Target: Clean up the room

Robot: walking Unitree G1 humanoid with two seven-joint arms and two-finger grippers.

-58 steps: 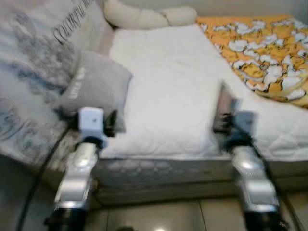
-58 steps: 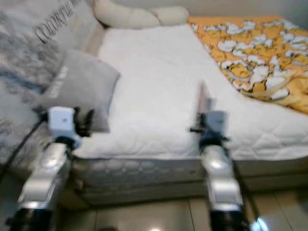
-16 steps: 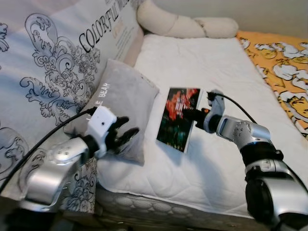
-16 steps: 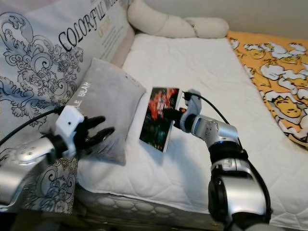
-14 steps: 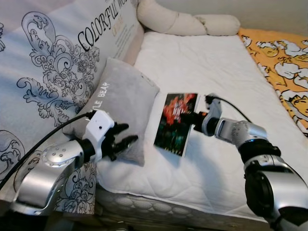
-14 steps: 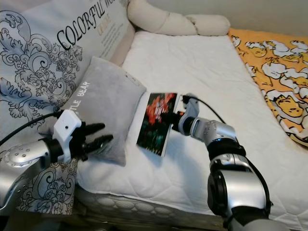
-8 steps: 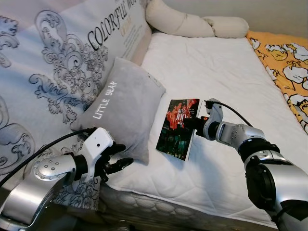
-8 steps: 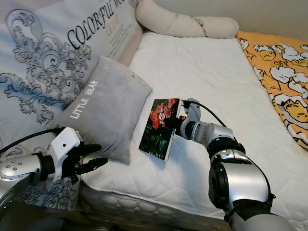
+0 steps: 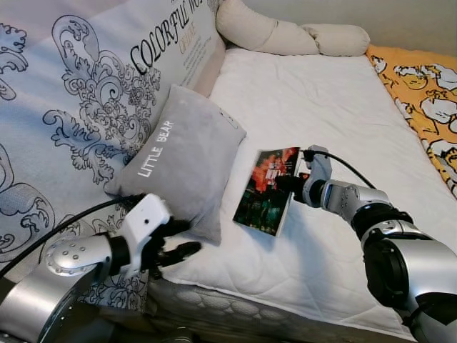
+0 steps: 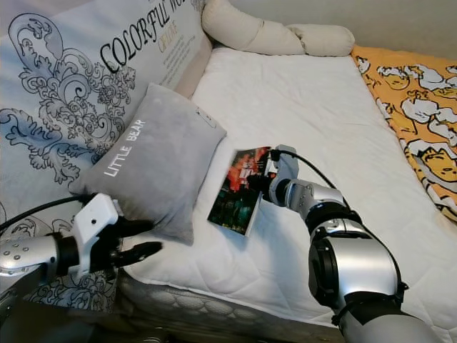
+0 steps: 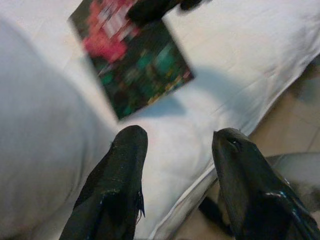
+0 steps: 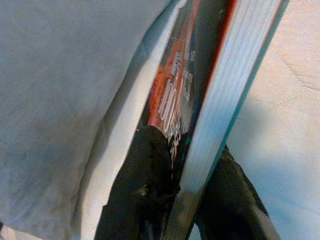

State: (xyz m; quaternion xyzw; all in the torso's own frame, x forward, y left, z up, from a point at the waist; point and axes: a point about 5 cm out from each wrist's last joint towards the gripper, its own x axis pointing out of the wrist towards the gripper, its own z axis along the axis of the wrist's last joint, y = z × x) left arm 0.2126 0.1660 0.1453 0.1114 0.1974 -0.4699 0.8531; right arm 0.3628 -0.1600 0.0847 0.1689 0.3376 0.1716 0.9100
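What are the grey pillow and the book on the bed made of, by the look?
Grey pillow: soft matte fabric, probably plush, judging by its fuzzy, sagging surface. Book: paper with a glossy printed cover; the page block edge shows in the right gripper.

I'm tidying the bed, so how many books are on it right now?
1. The book sits tilted above the white mattress, beside the grey pillow, clamped in the right gripper. Others may lie hidden.

Silver jointed arms, white left wrist block, black jaws, trailing black cables.

Book (image 9: 267,190) tilted flatter in right end effector (image 9: 288,183); left end effector (image 9: 178,239) lowered slightly.
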